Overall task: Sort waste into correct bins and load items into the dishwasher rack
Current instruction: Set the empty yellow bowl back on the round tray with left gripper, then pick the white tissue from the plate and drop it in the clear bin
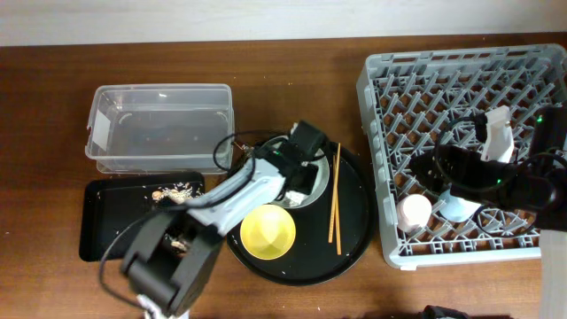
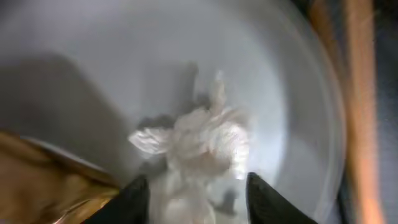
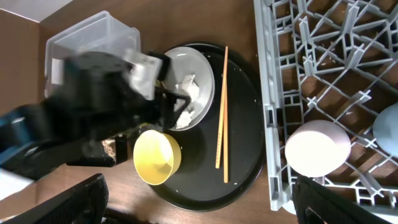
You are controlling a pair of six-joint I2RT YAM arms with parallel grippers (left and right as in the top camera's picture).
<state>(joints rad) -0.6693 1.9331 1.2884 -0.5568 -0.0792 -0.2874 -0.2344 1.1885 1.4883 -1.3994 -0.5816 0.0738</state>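
Observation:
My left gripper [image 2: 199, 202] is open low over the grey-green plate [image 2: 93, 37], with its fingers on either side of the crumpled white tissue [image 2: 199, 146]. The brown-gold wrapper [image 2: 43, 180] lies on the plate just left of the tissue. In the overhead view the left gripper [image 1: 297, 177] covers most of the plate [image 1: 321, 182]. The yellow bowl [image 1: 268, 232] and the chopsticks [image 1: 335, 204] lie on the round black tray. My right gripper [image 3: 202, 205] is open and empty above the rack [image 1: 461, 97], which holds the pink cup [image 1: 413, 211] and the blue cup [image 1: 461, 209].
The clear tub [image 1: 159, 128] stands at the back left. The shallow black tray [image 1: 106, 221] in front of it holds brownish scraps [image 1: 168, 190]. The round black tray [image 1: 354, 230] sits between the bins and the rack. My left arm stretches from the front left to the plate.

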